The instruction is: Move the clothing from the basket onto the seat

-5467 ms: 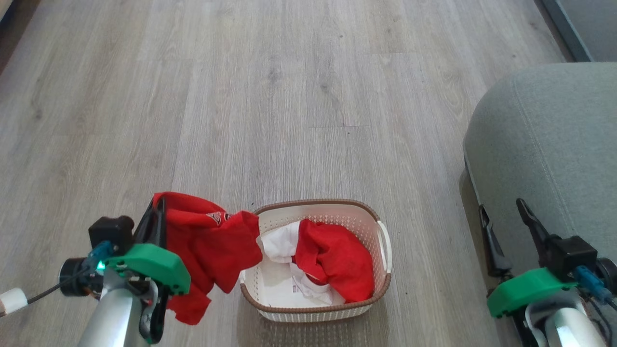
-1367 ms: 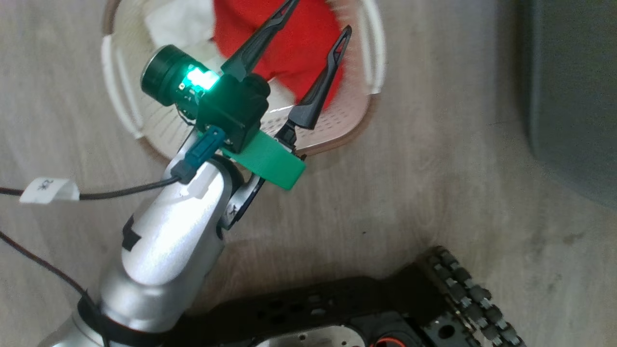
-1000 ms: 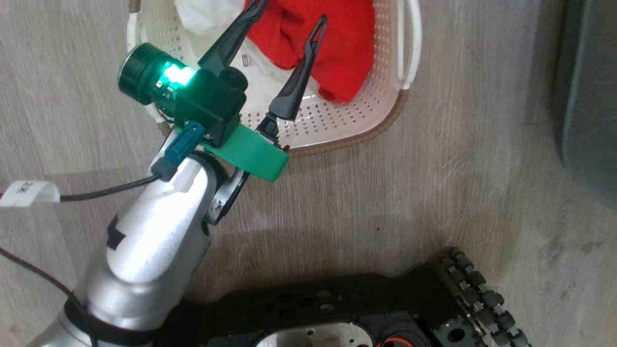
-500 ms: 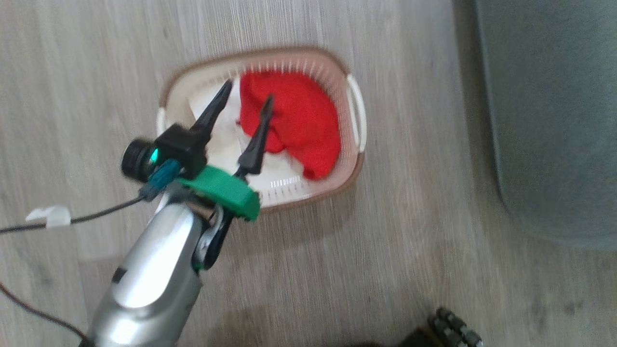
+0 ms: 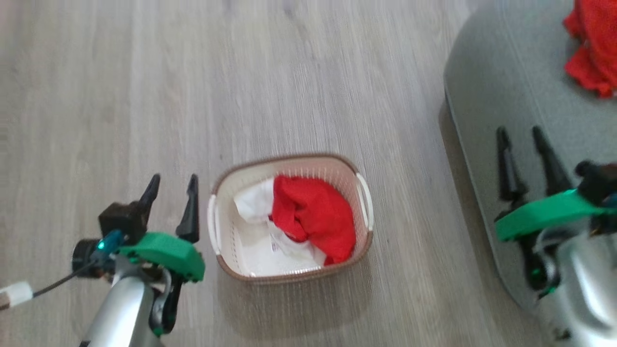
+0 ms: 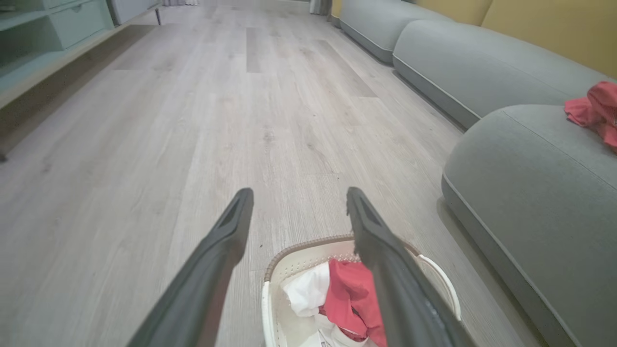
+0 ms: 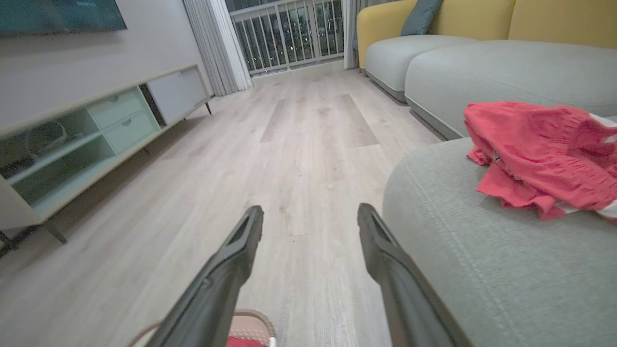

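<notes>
Left gripper (image 5: 173,179): fingers spread wide, nothing held, hanging over the plank floor (image 5: 289,72) just beside the basket's left handle.

Basket (image 5: 289,160): sits on the floor, well apart from the seat, not yet emptied. A red-and-white garment (image 5: 313,221) is bunched inside.

Right gripper (image 5: 519,131): fingers apart, empty, over the near edge of the grey seat (image 5: 506,96).

Far right: one red garment (image 5: 590,48) lies crumpled on the seat cushion.

Judgement: about halfway. One piece is delivered; the basket piece has yet to be lifted and carried across.
</notes>
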